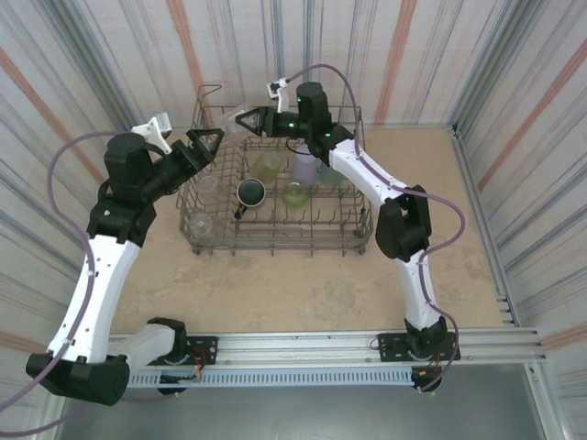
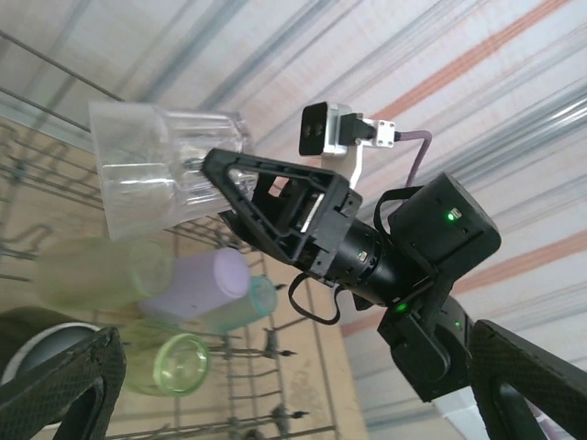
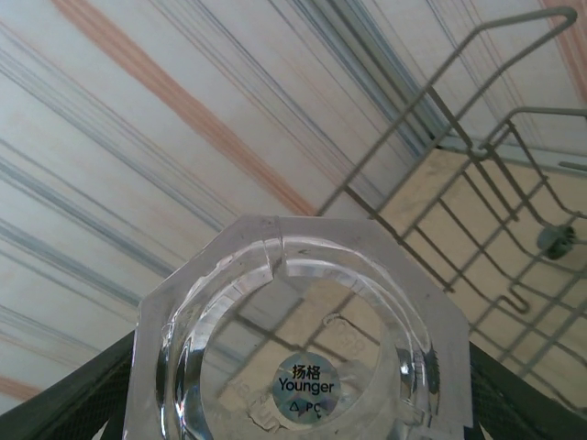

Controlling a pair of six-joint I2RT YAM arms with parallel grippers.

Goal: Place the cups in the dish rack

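A: At far middle of table (image 1: 303, 289), rack (image 1: 275, 244) stood. Claws?
B: Left claw (image 1: 212, 139) gaped empty beside rack's left wall; right claw (image 1: 246, 120) gripped clear cup (image 2: 151, 174) above far-left corner.
A: Inside?
B: Mug (image 1: 251, 191), lavender cup (image 1: 304, 165), green cup (image 1: 294, 193) sat among tines.

Top external: I look down from above and behind the arm bases (image 1: 165, 348), far out. The view takes in the whole table (image 1: 303, 293), with the dish rack (image 1: 275, 247) toward its far edge.

Left wrist: sits at the rack's left edge and faces across its inside toward the right arm (image 2: 431, 238), middling near.

Right wrist: faces the striped wall (image 3: 138, 137), very close on the base of a clear cup (image 3: 293, 339), with rack wire at the right.

All three views share that cup and the rack.
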